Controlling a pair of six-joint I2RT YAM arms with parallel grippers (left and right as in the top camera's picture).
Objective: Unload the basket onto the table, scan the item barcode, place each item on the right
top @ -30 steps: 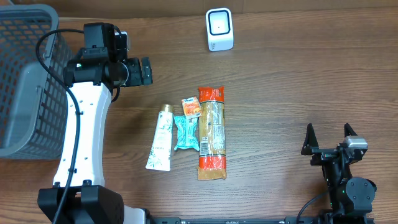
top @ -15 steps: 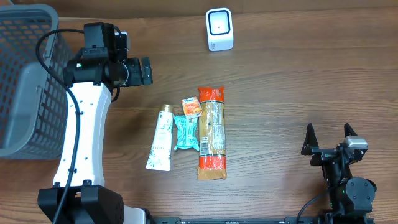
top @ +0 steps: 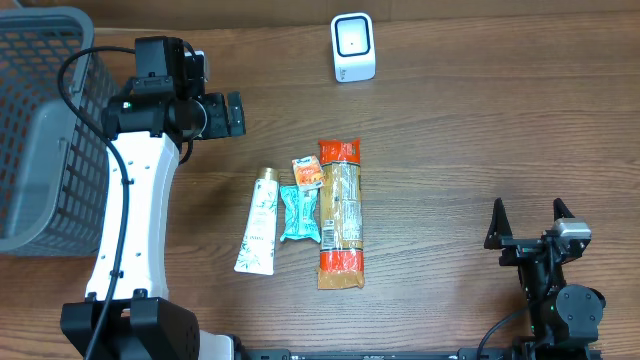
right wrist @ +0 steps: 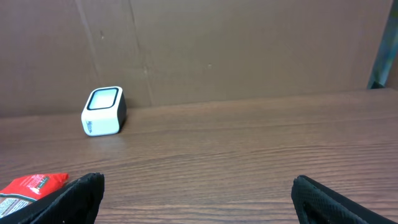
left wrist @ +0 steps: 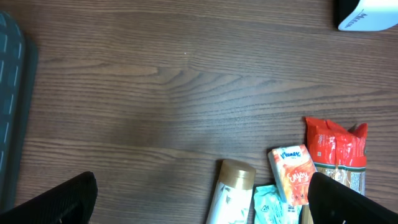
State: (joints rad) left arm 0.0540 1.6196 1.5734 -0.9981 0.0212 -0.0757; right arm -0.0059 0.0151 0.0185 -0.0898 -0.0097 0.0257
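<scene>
My white box-shaped scanner (top: 353,47) sits at the brown wooden table's (top: 480,130) far edge. Mid-table, left to right: white plastic tube (top: 258,222), teal foil packet (top: 298,213) with small orange pack (top: 308,172) behind it, long orange-ended packet (top: 340,212). Grey mesh basket (top: 45,170) far left.

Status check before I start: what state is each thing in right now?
Left gripper, fingers open, holding nothing
Right gripper, fingers open, holding nothing
Scanner, upright, untouched
Tube, lying flat
Teal packet, lying flat
Orange packet, lying flat
Pasta pack, lying flat
Basket, upright
</scene>
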